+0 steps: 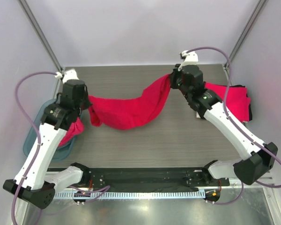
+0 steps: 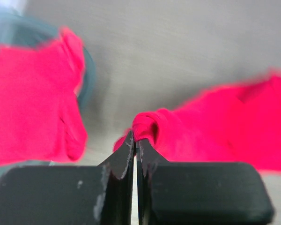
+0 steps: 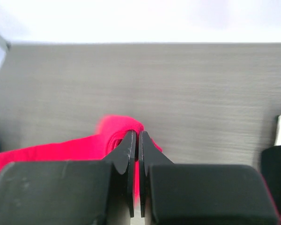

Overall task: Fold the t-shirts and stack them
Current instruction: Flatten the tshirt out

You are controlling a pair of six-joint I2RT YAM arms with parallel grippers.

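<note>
A red t-shirt (image 1: 126, 112) hung stretched between the two arms, sagging in the middle above the grey wood-grain surface (image 1: 145, 140). Its lowest fold drooped close to the surface, but the overhead view did not show whether it touched.

The left claw (image 2: 135, 140) was pressed together on a bunched corner of this t-shirt, its black fingers meeting with only a hairline gap and a knot of red cloth pinched at their tips. From there the cloth ran off to the right in the wrist view.

The right claw (image 3: 136, 137) was likewise pinched tight on the opposite end of the same t-shirt, with a small roll of red fabric caught at the fingertips and the rest trailing down to the left. Seen from above, this end was held further back on the surface than the left end, so the t-shirt slanted across the middle.

A second red t-shirt (image 1: 74, 130) lay crumpled in a teal bin (image 1: 32, 140) at the left edge, partly hidden under the left arm. A third red t-shirt (image 1: 234, 101) lay on the surface at the far right, behind the right arm.
</note>
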